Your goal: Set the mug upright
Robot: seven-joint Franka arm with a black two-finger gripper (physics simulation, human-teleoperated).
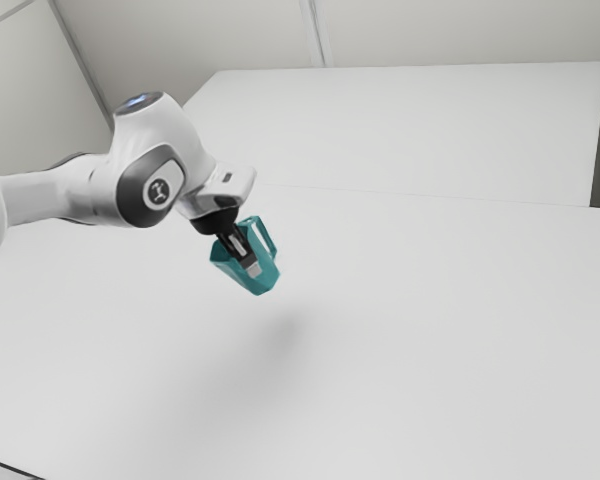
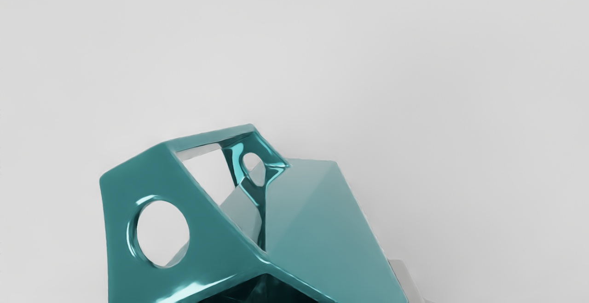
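The teal, faceted mug (image 1: 264, 283) hangs tilted above the table in the exterior view, its handle on the upper side toward the exterior view's right. My gripper (image 1: 250, 263) reaches down to it at a slant and is shut on its body. In the wrist view, the mug (image 2: 322, 215) shows its angular handle with round holes and part of its dark opening. A pale fingertip (image 2: 404, 280) lies against the mug's outer side there; the other finger is hidden behind the mug.
A broad white tabletop (image 1: 410, 330) lies below, with a soft shadow under the raised mug. Behind it stands a white panel or surface (image 1: 410, 130). A dark edge crosses the lower left corner of the exterior view.
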